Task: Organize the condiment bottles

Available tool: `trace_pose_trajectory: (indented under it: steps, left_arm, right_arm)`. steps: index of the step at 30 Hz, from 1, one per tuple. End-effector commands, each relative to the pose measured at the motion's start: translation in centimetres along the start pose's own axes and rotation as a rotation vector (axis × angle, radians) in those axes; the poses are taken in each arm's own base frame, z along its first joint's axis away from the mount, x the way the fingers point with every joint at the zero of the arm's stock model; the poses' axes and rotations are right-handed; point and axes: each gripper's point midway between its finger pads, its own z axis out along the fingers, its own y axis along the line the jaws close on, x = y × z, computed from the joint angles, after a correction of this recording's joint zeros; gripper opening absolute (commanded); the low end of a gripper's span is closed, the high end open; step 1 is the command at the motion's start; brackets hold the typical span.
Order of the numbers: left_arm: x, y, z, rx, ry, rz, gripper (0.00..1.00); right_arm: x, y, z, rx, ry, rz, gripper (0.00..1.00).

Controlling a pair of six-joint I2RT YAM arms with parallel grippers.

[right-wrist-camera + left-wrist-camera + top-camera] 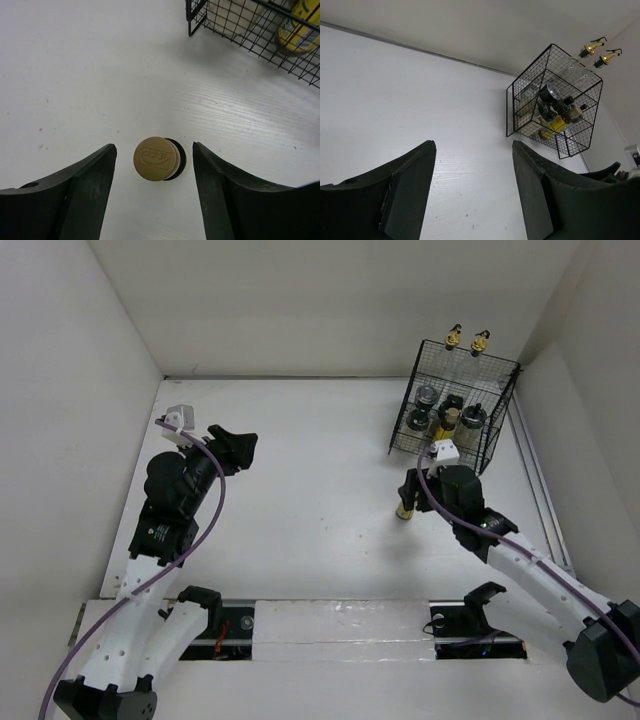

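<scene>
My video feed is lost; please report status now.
Left gripper open, empty. Right gripper open over upright tan-capped bottle, beside wire rack. No obstruction seen.

The left arm (170, 490) folds up from its base, and its black wrist turns away from the base and to its right. The left gripper (238, 446) sits at the end of that wrist and is tilted, looking out across and slightly upward. In its wrist view the left gripper (472, 146) has its two dark fingers (407, 192) spread wide. The right arm (525, 565) reaches out long and low from its base, its white link slanting forward and to its left. The right gripper (408, 492) hangs from the black wrist and slants downward. From the wrist camera the right gripper (153, 147) is equally wide apart, with its fingers (222, 200) level with each other.
</scene>
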Motion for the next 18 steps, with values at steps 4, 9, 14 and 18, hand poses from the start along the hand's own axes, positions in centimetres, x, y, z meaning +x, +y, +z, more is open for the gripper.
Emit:
trace_pose_trajectory:
  steps: [4, 9, 14, 18]
  left_arm:
    - [-1.1, -1.0, 0.1, 0.041, -0.04, 0.009, 0.58]
    - [-1.3, -1.1, -0.2, 0.047, -0.049, 0.01, 0.58]
    - [-1.3, -1.4, -0.3, 0.059, -0.045, 0.011, 0.58]
    - [-1.1, -1.2, -0.1, 0.054, -0.038, 0.01, 0.58]
  right_arm:
    - [0.2, 0.1, 1.1, 0.011, -0.007, 0.017, 0.54]
    - [-1.7, -0.2, 1.7, 0.035, -0.076, -0.003, 0.29]
    - [-8.2, -0.2, -1.2, 0.077, -0.265, 0.017, 0.21]
    - [-13.5, -2.2, -3.9, 0.172, -0.402, 0.013, 0.2]
